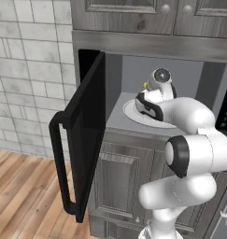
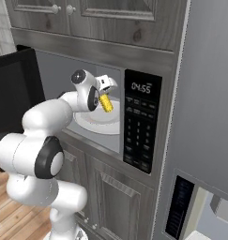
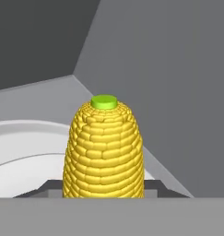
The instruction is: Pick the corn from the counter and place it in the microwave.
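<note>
The tool (image 2: 105, 93) is clamped tight on the corn (image 2: 105, 102). The corn hangs from it with one end pointing down, up in the air above the white round plate (image 2: 94, 123) and not touching it. It is inside the microwave (image 2: 142, 119), near the middle of the plate. In the hand view the corn (image 3: 104, 152) has a small green tip at its far end, toward the grey back wall. The black microwave door (image 1: 89, 130) stands wide open on the left side.
</note>
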You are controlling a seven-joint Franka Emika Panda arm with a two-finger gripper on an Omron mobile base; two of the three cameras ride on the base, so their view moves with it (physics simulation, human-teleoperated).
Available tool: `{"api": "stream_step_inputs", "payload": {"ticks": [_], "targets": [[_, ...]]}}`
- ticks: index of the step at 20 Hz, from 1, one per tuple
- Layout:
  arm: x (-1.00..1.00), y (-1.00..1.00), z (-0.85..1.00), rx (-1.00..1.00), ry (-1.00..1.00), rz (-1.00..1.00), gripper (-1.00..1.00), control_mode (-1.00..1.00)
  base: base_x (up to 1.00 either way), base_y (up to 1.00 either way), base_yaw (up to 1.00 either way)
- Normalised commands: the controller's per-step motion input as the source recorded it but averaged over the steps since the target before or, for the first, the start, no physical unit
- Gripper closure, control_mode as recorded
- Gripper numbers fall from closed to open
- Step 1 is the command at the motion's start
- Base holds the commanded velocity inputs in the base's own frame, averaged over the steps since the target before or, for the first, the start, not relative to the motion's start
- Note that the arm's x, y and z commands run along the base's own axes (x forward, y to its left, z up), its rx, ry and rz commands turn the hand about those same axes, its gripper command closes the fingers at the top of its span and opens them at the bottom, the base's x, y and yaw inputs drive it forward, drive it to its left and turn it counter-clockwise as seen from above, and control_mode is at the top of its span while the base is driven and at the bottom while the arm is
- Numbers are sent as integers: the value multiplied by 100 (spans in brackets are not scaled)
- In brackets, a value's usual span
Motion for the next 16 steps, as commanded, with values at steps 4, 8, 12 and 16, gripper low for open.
{"api": "stream_step_inputs", "payload": {"ticks": [4,8,12,16], "targets": [[0,0,-53,0,0,0,100,-100,0,0,0],[0,0,-45,0,0,0,-100,-100,0,0,0],[-10,-1,-27,0,0,0,-100,-100,0,0,0],[-27,0,-21,0,0,0,-100,-100,0,0,0]]}}
